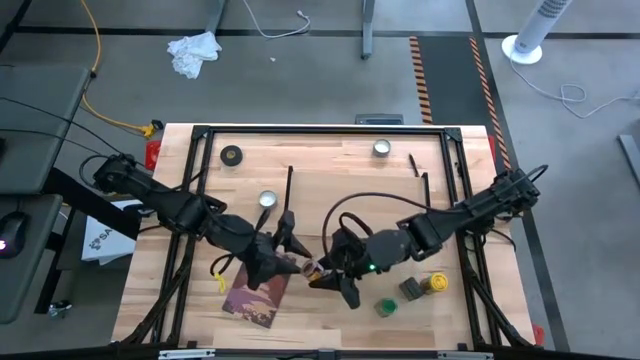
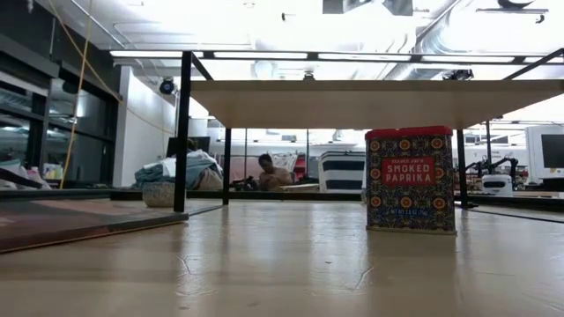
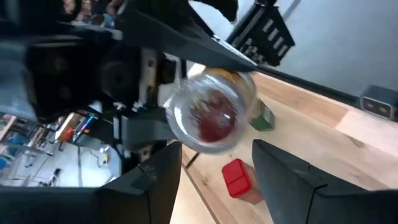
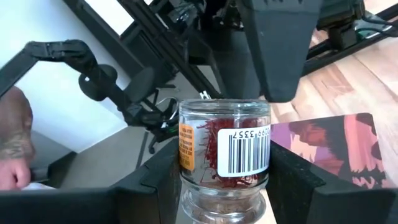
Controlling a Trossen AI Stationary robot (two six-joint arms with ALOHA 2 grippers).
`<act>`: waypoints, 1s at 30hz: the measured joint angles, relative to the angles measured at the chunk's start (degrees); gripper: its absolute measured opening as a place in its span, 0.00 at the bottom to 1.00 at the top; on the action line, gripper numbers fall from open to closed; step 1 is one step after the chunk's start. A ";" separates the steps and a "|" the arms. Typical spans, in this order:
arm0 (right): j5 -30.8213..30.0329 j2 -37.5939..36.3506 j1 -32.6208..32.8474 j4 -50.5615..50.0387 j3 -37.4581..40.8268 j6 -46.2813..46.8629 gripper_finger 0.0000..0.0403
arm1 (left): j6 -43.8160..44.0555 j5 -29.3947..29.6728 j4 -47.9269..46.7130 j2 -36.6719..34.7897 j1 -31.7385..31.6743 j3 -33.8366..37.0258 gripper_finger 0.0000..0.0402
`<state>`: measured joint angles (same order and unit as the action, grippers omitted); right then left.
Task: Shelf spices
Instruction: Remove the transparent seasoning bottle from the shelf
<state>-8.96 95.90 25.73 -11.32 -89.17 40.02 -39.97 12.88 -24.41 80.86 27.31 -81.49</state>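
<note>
Step in hand: a transfer of the clear glass jar (image 4: 225, 155) between the two arms, above the front middle of the table (image 1: 330, 165).

Right gripper (image 1: 335, 270): closed on the jar; its wrist view shows a dark finger (image 4: 163, 177) pressed to each side of the glass, barcode label facing the camera, red threads inside.

Left gripper (image 1: 285, 258): close beside the right one. Its wrist view looks onto one end of the jar (image 3: 208, 112), with its own fingers (image 3: 152, 180) spread fairly wide and apart from the glass; it holds nothing.

Other spices: the red box (image 2: 411, 180) stands on the table in front of the shelf (image 2: 370, 99); the green-topped jar (image 1: 386, 306), yellow-topped jar (image 1: 436, 284) and dark grey tin (image 1: 410, 288) sit together near the front right. A brown-and-maroon book (image 1: 255, 295) lies below the left gripper.

Judgement: early in the task; nothing can be seen shelved. Next the left gripper must back away from the jar while the right keeps hold; a premature release risks a drop
</note>
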 joint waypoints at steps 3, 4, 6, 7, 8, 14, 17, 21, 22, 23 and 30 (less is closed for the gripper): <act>0.12 0.00 -0.25 0.01 0.00 -0.33 0.43 | 1.03 2.62 0.56 -0.04 -0.04 -0.02 0.49; 0.12 0.00 -0.25 0.01 0.00 -0.37 0.43 | 1.61 4.14 0.06 -0.04 -0.02 -0.04 0.49; 0.11 0.00 -0.25 -0.65 0.00 0.39 0.43 | 4.48 7.18 -2.69 -0.07 -0.04 -0.04 0.49; 0.15 0.00 -0.11 -1.79 0.00 1.51 0.43 | 6.79 8.21 -4.64 -0.07 -0.06 -0.04 0.49; 0.13 0.00 0.34 -3.47 0.00 3.07 0.43 | 9.58 8.73 -7.05 -0.07 -0.09 -0.04 0.49; 0.90 0.00 6.79 -19.01 0.00 16.41 0.43 | 25.13 5.06 -21.28 -0.24 -0.04 -0.04 0.49; 4.49 0.35 11.32 -27.10 -0.02 26.97 0.43 | 29.75 4.25 -25.01 -0.42 -0.04 0.65 0.49; 12.68 2.74 17.47 -37.18 -0.02 42.74 0.43 | 33.10 4.70 -24.42 -1.60 -0.09 3.79 0.49; 15.24 3.49 18.74 -39.44 -0.02 46.69 0.43 | 33.61 4.79 -24.17 -1.83 -0.09 4.47 0.49; 18.33 4.28 19.93 -41.45 -0.02 50.67 0.43 | 33.98 4.82 -23.78 -2.06 -0.07 5.18 0.49; 36.83 10.25 23.22 -50.47 0.00 59.46 0.43 | 34.83 5.82 -21.96 -2.99 -0.28 7.85 0.49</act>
<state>27.87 106.15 48.94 -61.79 -89.17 99.49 -5.14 18.70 -46.37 77.87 27.03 -73.65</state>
